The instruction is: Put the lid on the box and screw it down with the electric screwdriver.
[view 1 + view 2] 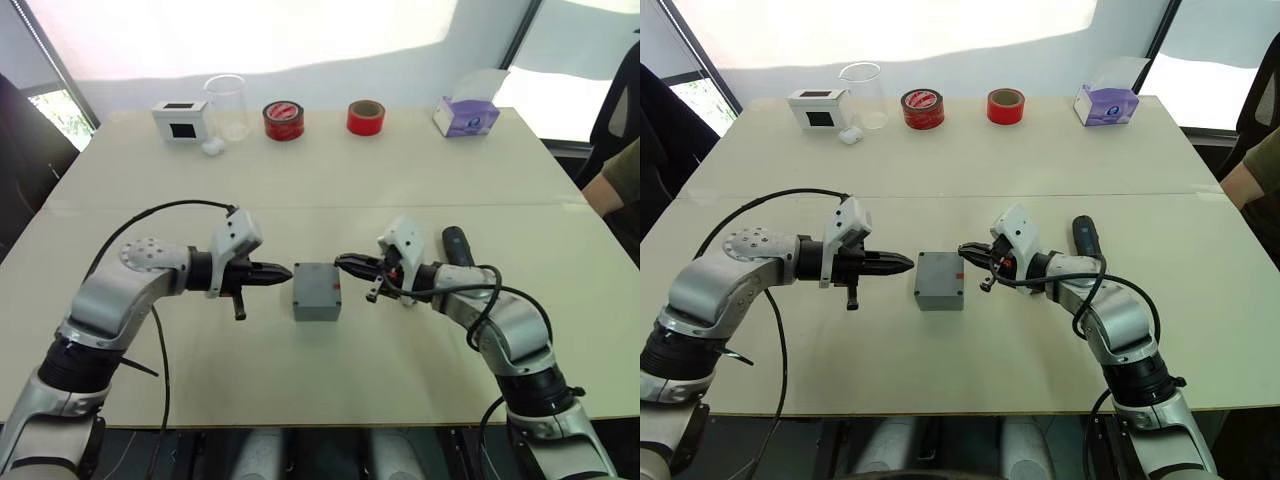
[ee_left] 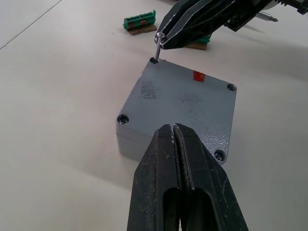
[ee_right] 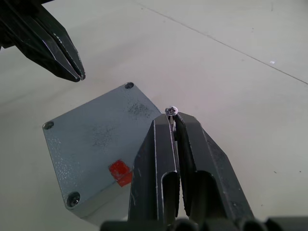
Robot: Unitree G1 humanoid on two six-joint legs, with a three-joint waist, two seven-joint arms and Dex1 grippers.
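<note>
The grey box [image 1: 317, 303] sits mid-table with the lid [image 2: 178, 101] lying flat on it; a red mark [image 3: 119, 173] shows on top. Screw heads sit in three lid corners. My right gripper [image 1: 340, 262] is shut on a small screw [image 2: 158, 45], held upright with its tip at the fourth corner hole [image 2: 154, 60]. On the opposite side of the box my left gripper [image 1: 285, 272] hovers shut and empty, its tips just short of the lid's edge. The black electric screwdriver [image 1: 455, 245] lies on the table behind my right forearm.
Green pieces [image 2: 139, 21] lie on the table beyond the box. Along the far edge stand a white box with a black window [image 1: 181, 120], a clear beaker [image 1: 228, 105], two red tape rolls [image 1: 284, 120] [image 1: 366, 117] and a tissue box [image 1: 466, 115]. A person's arm [image 1: 615, 180] shows at the right.
</note>
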